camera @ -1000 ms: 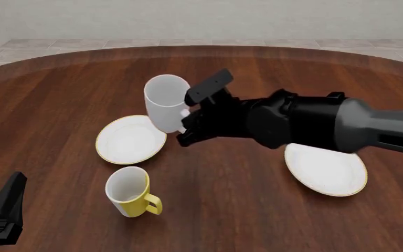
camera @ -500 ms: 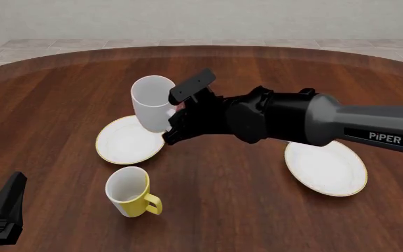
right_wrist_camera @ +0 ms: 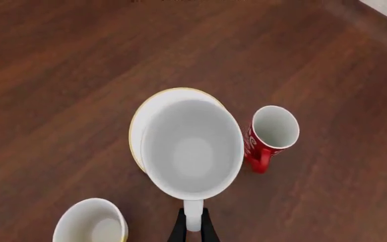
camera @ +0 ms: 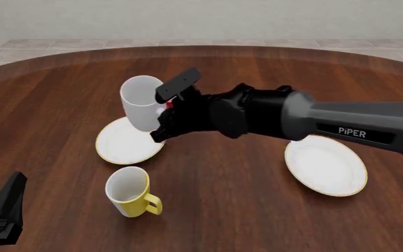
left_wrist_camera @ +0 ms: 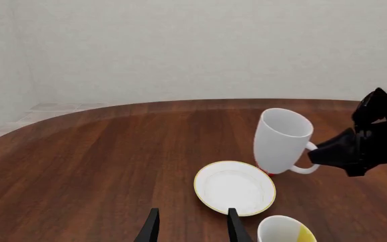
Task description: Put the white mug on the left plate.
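Note:
The white mug [camera: 140,102] hangs tilted in the air, its base over the far right part of the left plate [camera: 119,144]. My right gripper [camera: 162,112] is shut on the mug's loop handle. In the right wrist view I look down into the mug [right_wrist_camera: 192,151], with the handle pinched between the fingers [right_wrist_camera: 192,231] and the plate [right_wrist_camera: 138,128] showing as a crescent under it. The left wrist view shows the mug [left_wrist_camera: 282,141] above the plate [left_wrist_camera: 234,187]. My left gripper [camera: 2,210] sits open and empty at the near left corner.
A yellow mug [camera: 128,191] stands just in front of the left plate. A red mug [right_wrist_camera: 269,136] stands beside that plate, mostly hidden behind my right gripper in the front view. The twin plate [camera: 325,168] lies at the right.
My right arm has carried the white mug leftward, from beside the left plate's right edge to over the plate. The left arm has not moved.

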